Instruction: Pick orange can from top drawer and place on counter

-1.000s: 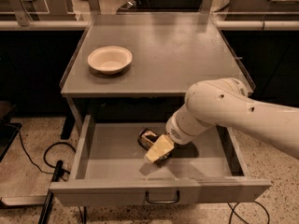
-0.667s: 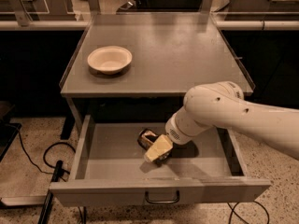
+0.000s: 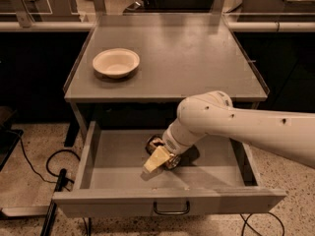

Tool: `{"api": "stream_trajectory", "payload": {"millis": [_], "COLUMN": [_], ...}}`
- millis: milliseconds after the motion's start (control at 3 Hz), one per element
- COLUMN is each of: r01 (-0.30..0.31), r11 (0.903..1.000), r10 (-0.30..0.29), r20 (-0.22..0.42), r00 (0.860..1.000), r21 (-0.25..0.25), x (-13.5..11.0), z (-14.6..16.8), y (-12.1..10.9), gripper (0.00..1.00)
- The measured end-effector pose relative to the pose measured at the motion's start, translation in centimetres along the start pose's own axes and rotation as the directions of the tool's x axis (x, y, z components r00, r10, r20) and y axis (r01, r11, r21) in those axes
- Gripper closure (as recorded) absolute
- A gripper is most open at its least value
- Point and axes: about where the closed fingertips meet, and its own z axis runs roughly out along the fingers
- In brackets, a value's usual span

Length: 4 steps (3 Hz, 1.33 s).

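The top drawer [image 3: 167, 206] is pulled open below the counter [image 3: 187, 58]. The orange can [image 3: 155, 142] lies on the drawer floor near the middle. It looks dark and shiny and is mostly hidden by my wrist. My gripper [image 3: 158, 157] is down inside the drawer, right at the can's front side and touching or nearly touching it. The white arm reaches in from the right, over the drawer's right half.
A cream round bowl [image 3: 116, 62] sits on the counter's left side. Black cables [image 3: 47, 163] and a dark stand lie on the speckled floor to the left of the cabinet. Railings and other furniture stand behind the counter.
My arm and gripper have shifted slightly to the left inside the drawer. The can and the bowl have not moved.
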Motion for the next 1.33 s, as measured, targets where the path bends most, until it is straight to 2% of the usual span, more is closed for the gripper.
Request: {"api": "stream_trajectory", "payload": {"millis": [667,1000,1333], "r01": [-0.002,-0.003,-0.003], "r11": [1.0000,1.0000,1.0000], "r10": [0.002,0.002,0.002], "r20": [-0.036,-0.036,-0.036], "r00": [0.999,0.999,0.999], "r21": [-0.002,-0.002,-0.002], "x": [0.2,0.2,0.2], "z": [2.8,2.9,2.9], "y": [0.2,0.2,0.2], "gripper": [0.00,0.18,0.43]}}
